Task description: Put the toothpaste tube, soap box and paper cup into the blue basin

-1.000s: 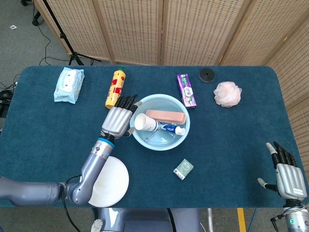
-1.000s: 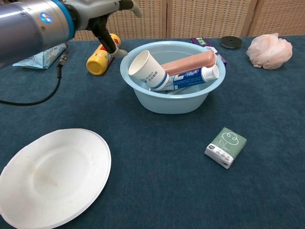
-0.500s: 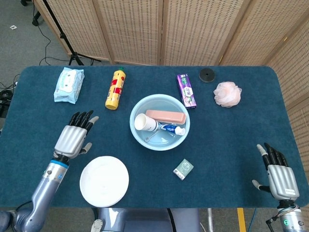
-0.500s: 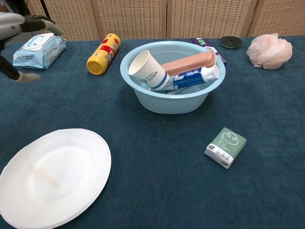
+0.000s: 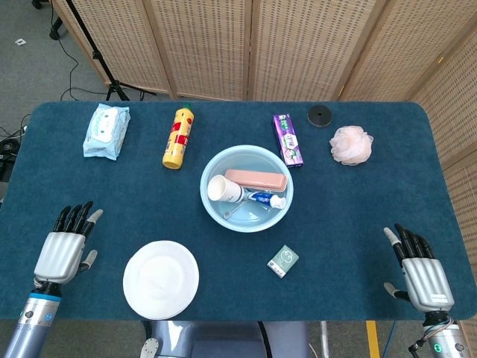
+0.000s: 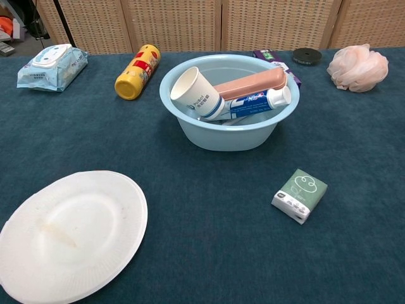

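Inside round blue basin (image 6: pixel 190 130): paper cup (image 6: pixel 193 94) (tipped), toothpaste tube (image 6: pixel 256 101), oblong soap box (image 6: pixel 250 83); left hand (image 5: pixel 65 245), right hand (image 5: pixel 417 270) fingers apart, empty.

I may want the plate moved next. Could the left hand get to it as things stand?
Probably yes. The left hand is open, holding nothing, and the plate lies just beside it on the table with nothing between them.

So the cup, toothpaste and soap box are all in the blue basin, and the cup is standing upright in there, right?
Not quite. The paper cup is not upright: the chest view shows it lying tilted on its side against the rim of the blue basin. The toothpaste tube and soap box are in the basin, as you said.
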Controlling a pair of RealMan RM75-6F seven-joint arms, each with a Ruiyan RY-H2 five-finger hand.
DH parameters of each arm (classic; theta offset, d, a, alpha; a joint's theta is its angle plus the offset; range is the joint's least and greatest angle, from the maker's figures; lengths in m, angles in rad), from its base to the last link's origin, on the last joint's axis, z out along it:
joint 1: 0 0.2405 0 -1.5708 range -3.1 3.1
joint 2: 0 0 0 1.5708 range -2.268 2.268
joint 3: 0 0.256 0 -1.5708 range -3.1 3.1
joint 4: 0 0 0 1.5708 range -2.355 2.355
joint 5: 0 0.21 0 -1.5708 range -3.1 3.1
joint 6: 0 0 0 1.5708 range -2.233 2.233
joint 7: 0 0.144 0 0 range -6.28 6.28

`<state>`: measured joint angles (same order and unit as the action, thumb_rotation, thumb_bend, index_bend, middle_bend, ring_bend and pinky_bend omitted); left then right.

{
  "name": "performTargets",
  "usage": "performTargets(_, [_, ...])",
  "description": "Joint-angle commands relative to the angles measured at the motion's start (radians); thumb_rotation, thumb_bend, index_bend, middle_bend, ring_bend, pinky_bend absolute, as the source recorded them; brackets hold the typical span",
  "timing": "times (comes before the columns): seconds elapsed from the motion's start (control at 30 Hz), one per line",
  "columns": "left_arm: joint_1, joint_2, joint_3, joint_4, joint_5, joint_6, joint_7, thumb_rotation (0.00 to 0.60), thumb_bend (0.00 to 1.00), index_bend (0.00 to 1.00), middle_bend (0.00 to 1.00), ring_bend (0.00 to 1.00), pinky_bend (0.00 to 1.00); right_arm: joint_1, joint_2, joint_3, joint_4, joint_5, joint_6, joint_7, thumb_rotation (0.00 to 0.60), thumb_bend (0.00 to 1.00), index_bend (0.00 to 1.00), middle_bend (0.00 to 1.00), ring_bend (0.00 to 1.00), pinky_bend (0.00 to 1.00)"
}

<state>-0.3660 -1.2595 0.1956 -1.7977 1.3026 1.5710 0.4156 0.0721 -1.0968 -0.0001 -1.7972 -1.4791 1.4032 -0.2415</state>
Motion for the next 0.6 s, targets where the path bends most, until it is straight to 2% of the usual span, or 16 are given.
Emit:
performTargets(0.03, [0.017, 0.002, 0.000, 0.007, 0.001, -0.010, 0.000, 0.600, 0.31, 0.00, 0.00, 0.00, 0.00, 0.000, -0.003, 0.000, -0.004, 0.003, -0.001, -0.009, 0.600, 0.14, 0.00, 0.00, 0.00, 0.08])
performTargets(0.23, [0.049, 0.018, -0.027, -0.007, 0.019, 0.005, -0.015, 0.600, 0.31, 0.00, 0.00, 0.00, 0.00, 0.000, -0.009, 0.000, -0.007, 0.003, 0.000, -0.021, 0.600, 0.14, 0.00, 0.00, 0.00, 0.08])
performTargets(0.6, [0.074, 0.015, -0.062, 0.004, 0.047, -0.042, -0.018, 0.600, 0.31, 0.00, 0.00, 0.00, 0.00, 0.007, -0.024, -0.003, -0.009, 0.006, -0.015, -0.043, 0.600, 0.14, 0.00, 0.00, 0.00, 0.08])
